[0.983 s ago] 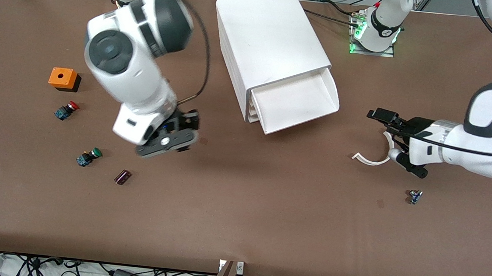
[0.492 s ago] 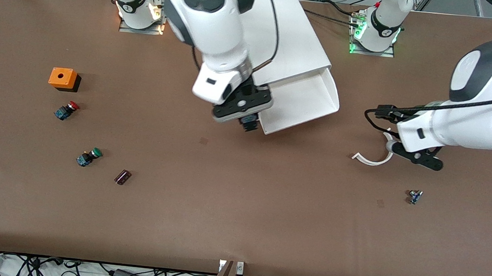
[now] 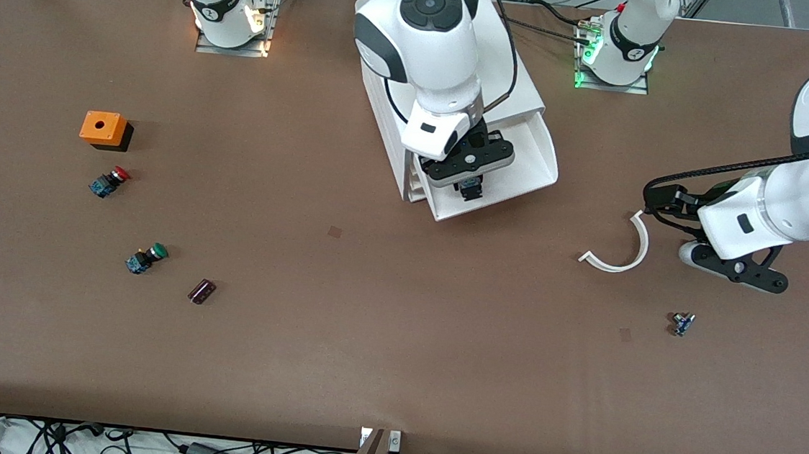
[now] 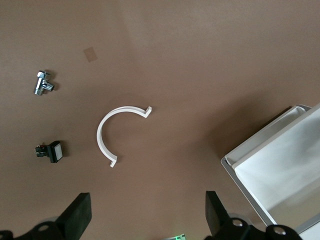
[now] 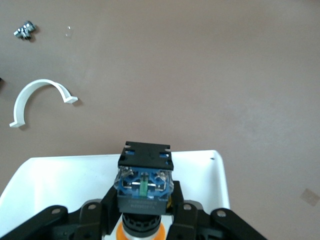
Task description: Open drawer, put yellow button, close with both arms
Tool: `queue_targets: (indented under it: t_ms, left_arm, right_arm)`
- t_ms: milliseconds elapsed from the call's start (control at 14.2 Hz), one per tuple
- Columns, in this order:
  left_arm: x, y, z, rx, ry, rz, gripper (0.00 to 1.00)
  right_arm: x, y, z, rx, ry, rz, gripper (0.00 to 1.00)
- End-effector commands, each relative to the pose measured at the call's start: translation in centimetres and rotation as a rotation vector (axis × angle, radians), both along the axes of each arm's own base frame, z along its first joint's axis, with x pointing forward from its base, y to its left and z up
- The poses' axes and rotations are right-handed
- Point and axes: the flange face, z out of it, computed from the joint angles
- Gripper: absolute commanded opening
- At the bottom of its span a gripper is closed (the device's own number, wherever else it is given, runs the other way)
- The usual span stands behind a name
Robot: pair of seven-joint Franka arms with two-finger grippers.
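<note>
The drawer (image 3: 530,147), the top one of the white cabinet (image 3: 520,84), stands pulled out toward the front camera. My right gripper (image 3: 470,187) hangs over the drawer's open tray (image 5: 55,187), shut on the yellow button (image 5: 145,187). The button's black and blue body points down and away from the hand, and its yellow-orange cap (image 5: 142,233) sits back between the fingers. My left gripper (image 3: 732,269) hovers over bare table toward the left arm's end. Its fingers (image 4: 76,216) are spread wide and hold nothing. The drawer's corner (image 4: 280,170) shows in the left wrist view.
A white curved clip (image 3: 618,262) and a small metal fitting (image 3: 682,323) lie near my left gripper. Toward the right arm's end lie an orange box (image 3: 103,129), a red-capped button (image 3: 111,181), a green-capped button (image 3: 146,258) and a dark cylinder (image 3: 202,290).
My right arm swung from over the table near the green button across to the open drawer, carrying the yellow button. My left arm drew back from the clip toward its end of the table.
</note>
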Motion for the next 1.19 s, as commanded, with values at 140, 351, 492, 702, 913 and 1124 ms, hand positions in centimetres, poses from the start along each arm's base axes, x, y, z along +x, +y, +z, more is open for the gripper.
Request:
queue_targets:
  t_ms: [140,351,492,702,913,1124]
  left_arm:
    - [0.6,0.5,1.1,0.048,-0.025,0.129,1.00]
    - [0.6,0.5,1.2,0.049,-0.026,0.129,1.00]
    - [0.6,0.5,1.2,0.049,-0.025,0.129,1.00]
    - [0.5,0.4,1.2,0.049,-0.022,0.127,1.00]
    - [0.5,0.4,1.2,0.050,-0.020,0.127,1.00]
    - [0.5,0.2,1.2,0.048,-0.020,0.124,1.00]
  right_arm:
    - [-2.1,1.9,-1.6,-0.031,0.030,0.017,0.00]
    - [-2.6,2.6,-3.9,-0.054,0.048,0.028,0.00]
    - [-3.0,3.0,-4.5,-0.060,0.050,0.035,0.00]
    - [-3.5,3.4,-5.2,-0.068,0.056,0.042,0.00]
    - [-3.7,3.7,-5.6,-0.070,0.057,0.048,0.50]
    - [-3.3,3.3,-4.7,-0.068,0.045,0.037,1.00]
